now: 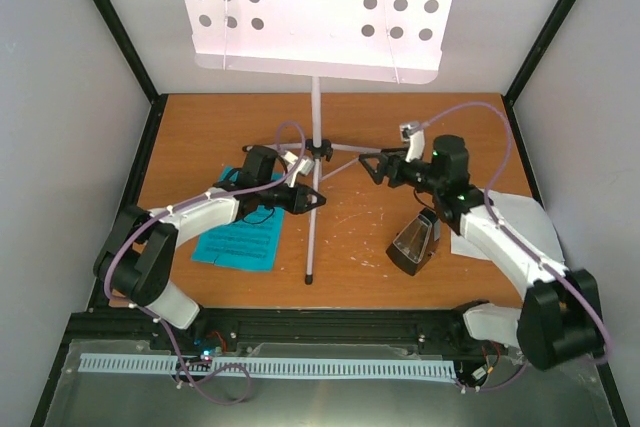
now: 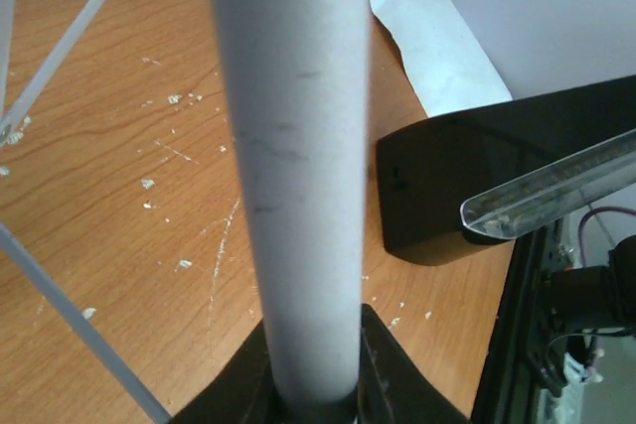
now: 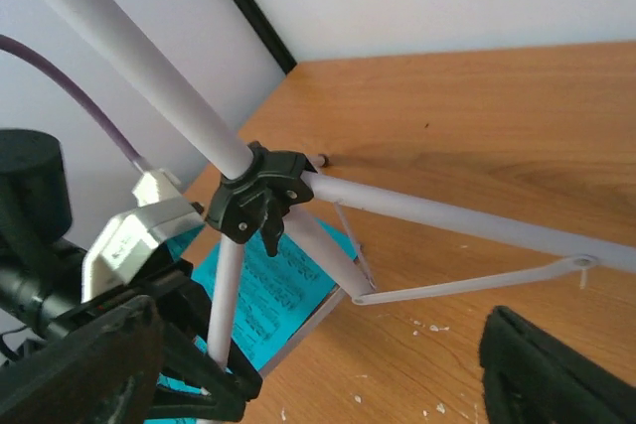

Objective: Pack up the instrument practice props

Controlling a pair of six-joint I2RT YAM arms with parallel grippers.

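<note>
Standing near the back edge of the table (image 1: 365,242), the music stand (image 1: 320,47) looks light, stiff and top-heavy (best gripped low on its tubes); the left gripper (image 1: 305,199) is clamped on its near leg (image 1: 311,242), the right gripper (image 1: 370,169) hangs nearby, fingers apart.

Left arm (image 1: 205,212) and right arm (image 1: 500,237) — white shells, black joints — each trailing a looping purple cable (image 1: 290,129).
</note>
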